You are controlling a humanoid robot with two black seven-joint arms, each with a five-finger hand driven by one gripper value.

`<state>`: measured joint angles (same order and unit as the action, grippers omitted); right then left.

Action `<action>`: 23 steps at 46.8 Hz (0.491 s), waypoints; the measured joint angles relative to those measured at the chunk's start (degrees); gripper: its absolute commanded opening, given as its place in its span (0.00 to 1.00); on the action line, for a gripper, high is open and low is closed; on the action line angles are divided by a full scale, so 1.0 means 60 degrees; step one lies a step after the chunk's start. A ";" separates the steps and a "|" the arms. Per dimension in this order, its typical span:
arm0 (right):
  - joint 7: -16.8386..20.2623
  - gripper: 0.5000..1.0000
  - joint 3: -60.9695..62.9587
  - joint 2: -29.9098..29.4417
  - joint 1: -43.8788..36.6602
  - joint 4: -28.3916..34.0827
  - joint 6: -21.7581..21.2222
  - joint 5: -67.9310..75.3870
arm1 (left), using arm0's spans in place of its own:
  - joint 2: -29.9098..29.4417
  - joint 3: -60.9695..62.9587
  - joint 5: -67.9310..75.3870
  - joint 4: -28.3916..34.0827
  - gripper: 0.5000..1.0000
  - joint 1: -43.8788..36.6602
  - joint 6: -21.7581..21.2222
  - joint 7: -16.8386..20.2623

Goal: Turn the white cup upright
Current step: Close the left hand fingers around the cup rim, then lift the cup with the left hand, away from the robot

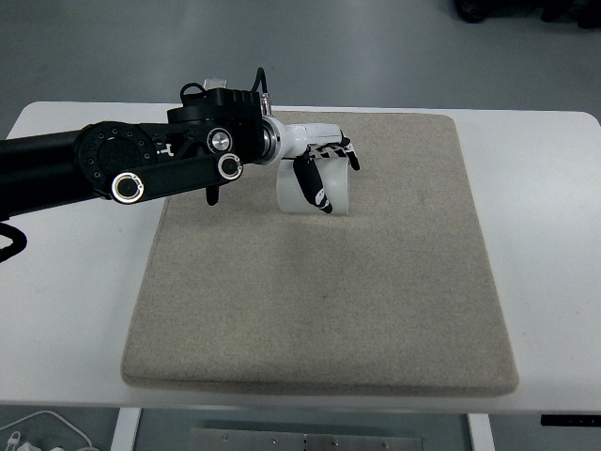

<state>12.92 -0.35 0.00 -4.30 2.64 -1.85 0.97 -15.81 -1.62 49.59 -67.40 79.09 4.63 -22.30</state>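
1. Left hand [322, 169] wraps its fingers [310, 186] around the white cup [319, 193].
2. Cup sits at the far centre of the beige mat [319, 310].
3. Mat lies on the white bench [540, 282].

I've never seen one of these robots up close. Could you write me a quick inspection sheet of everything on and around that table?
Surface: white rectangular table carrying a beige fabric mat.
Job's things: white translucent plastic cup on the mat's far part; upright or not, unclear.
Clutter: nothing seen.
Hands: left hand, black and white, fingers curled around the cup; right hand not in view.
Cables: white cable below the table's near-left corner; black wire on the wrist.
Surroundings: grey floor.
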 measured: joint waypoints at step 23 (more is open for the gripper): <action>0.0000 0.86 0.0000 0.0000 0.0000 0.0000 0.0000 0.0000 | -0.0799 -0.1313 0.0007 -0.0012 0.00 -0.0244 -0.0005 0.0247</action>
<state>12.92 -0.35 0.00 -4.30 2.64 -1.85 0.97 -20.60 -9.49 49.63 -67.47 77.62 4.60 -20.82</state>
